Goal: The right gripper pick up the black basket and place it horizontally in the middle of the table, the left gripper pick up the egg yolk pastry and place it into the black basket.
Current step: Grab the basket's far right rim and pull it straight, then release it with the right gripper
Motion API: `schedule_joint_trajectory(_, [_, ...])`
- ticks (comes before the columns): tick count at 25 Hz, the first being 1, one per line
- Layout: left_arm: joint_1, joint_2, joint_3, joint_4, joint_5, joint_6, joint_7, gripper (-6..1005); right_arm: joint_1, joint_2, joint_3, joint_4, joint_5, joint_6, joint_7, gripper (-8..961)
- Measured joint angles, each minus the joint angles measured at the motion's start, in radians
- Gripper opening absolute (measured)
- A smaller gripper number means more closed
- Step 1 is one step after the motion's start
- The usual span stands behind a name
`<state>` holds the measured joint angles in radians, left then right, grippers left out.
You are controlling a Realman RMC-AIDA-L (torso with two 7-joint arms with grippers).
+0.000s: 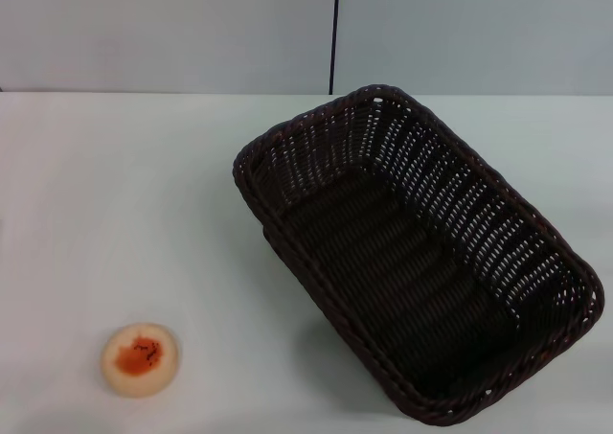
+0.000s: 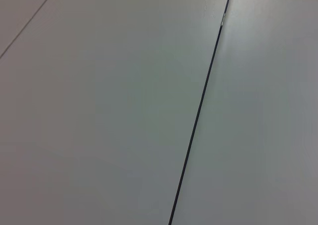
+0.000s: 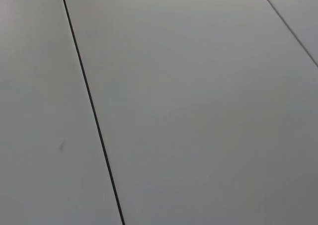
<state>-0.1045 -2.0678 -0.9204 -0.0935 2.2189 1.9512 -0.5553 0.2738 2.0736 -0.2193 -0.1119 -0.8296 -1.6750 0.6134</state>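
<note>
Neither gripper appears in any view; state cannot be told. Black basket (image 1: pixel 421 262) sits askew, right of centre on table (image 1: pixel 124 194). Egg yolk pastry (image 1: pixel 140 358) lies near-left, well apart.

head view overlooks table (image 1: pixel 144 214), wrists face panels (image 2: pixel 124 111)

1. One black basket (image 1: pixel 421 262), the only basket on the table (image 1: pixel 124 204), lying at about 4 o'clock from the table's middle in the head view.
2. One egg yolk pastry (image 1: pixel 140 358), a single round bun, at about 8 o'clock, well apart from the basket.
3. One table, white.
4. One dark seam (image 1: pixel 334 34) in the pale wall (image 1: pixel 163 32) at 12 o'clock; each wrist view shows two such seams.
</note>
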Motion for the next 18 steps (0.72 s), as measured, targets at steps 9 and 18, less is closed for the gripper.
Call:
schedule_joint_trajectory(9, [0.001, 0.0, 0.0, 0.0, -0.003, -0.004, -0.009, 655, -0.007, -0.006, -0.005, -0.153, -0.184, 0.067, 0.24, 520])
schedule_joint_trajectory(18, [0.002, 0.0, 0.0, 0.001, 0.0, -0.009, -0.01, 686, 0.056, -0.04, -0.038, -0.673, -0.763, 0.028, 0.939, 641])
